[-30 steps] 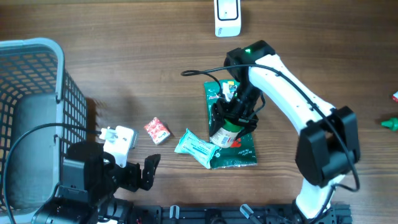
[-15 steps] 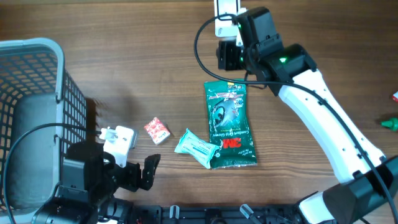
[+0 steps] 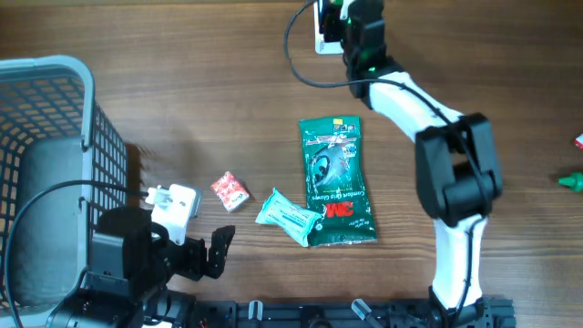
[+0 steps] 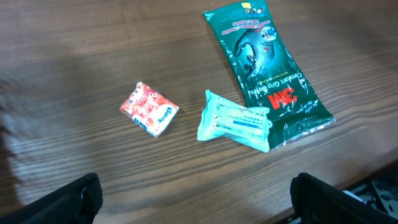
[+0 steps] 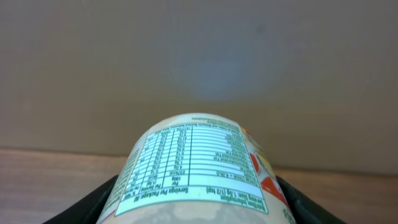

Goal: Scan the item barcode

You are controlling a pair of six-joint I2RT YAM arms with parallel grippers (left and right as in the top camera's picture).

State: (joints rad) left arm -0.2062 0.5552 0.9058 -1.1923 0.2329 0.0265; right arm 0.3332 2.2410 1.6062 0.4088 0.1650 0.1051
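"While the right gripper (image 5: 199, 214) holds the bottle (image 5: 196, 163) at the table's 12 o'clock edge, just beside the scanner (image 3: 321, 35), what does the step in hand demand?" the auditor asks.

"Judgement only," the inspector replies. "The barcode has to face the scanner's window. The wrist view shows a nutrition panel on the bottle's upper side and no barcode. Whether the code already faces the scanner cannot be told. A slow wrist roll is advised, with the bottle kept close to the scanner but clear of it, then a steady pause once the code is presented. A firm grip matters, since a round body may twist between the fingers."

"State of the grip, and the bottle's position?"

"The jaws stand partly open, closed about the bottle's body. One finger shows at 8 o'clock and the other at 4 o'clock in the wrist view. The bottle lies lengthwise between them and projects toward 12 o'clock. From overhead it is largely hidden beneath the wrist."

"Remaining items?"

"The left gripper (image 4: 198, 205) sits at the table's 7 o'clock with its jaws wide apart, holding nothing. The green pouch (image 3: 335, 182), teal packet (image 3: 287, 217) and red packet (image 3: 230, 191) lie mid-table, toward 6 o'clock from the right gripper and well apart from it."
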